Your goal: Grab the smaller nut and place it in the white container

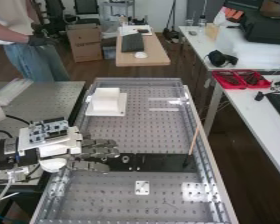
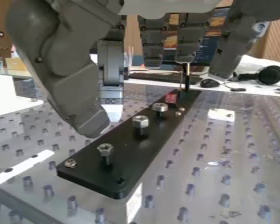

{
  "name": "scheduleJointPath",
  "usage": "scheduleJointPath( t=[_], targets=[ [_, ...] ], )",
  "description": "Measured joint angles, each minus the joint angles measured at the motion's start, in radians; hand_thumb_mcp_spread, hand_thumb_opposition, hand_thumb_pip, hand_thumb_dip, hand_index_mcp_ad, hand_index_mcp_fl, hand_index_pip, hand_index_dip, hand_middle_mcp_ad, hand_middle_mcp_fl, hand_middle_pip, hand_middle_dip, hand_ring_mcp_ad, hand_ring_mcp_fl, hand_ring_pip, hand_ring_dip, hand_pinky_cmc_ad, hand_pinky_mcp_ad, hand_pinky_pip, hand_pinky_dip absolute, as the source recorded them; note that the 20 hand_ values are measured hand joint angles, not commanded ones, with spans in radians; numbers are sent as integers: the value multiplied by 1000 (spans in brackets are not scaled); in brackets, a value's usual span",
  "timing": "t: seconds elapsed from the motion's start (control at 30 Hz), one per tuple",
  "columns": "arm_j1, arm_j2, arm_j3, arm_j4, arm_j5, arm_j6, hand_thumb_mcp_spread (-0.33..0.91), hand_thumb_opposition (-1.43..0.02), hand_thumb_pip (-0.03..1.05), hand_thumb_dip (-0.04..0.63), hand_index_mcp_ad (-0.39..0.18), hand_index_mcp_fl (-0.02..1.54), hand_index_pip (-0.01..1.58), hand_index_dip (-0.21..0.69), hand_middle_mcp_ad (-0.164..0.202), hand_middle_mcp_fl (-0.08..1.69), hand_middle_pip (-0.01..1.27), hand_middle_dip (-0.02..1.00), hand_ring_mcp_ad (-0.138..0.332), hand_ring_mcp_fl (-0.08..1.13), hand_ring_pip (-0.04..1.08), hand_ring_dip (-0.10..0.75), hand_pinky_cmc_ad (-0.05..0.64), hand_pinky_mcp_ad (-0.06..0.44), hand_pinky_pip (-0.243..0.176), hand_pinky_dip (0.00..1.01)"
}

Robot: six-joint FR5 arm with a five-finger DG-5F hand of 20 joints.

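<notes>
Smaller nut (image 2: 105,148) (my guess is the one at the nine o'clock end of the black strip (image 1: 154,162), as the high view lays it out) still has to be picked: it sits on its post, in line with two other nuts. The hand (image 1: 101,150) is beside it, fingers loosely extended and grasping nothing. Neither the grasp nor the placing is done. Left to do are lifting it off, carrying it towards twelve o'clock, where the white container (image 1: 107,102) seems to stand, and releasing it there.
</notes>
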Motion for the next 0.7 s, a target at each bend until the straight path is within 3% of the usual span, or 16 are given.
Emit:
scheduleJointPath(
  t=[0.7],
  targets=[
    [-5,3,-8,15,-5,16,408,-848,775,237,-187,120,1546,33,68,3,138,237,143,0,73,101,367,283,-91,421]
  ],
)
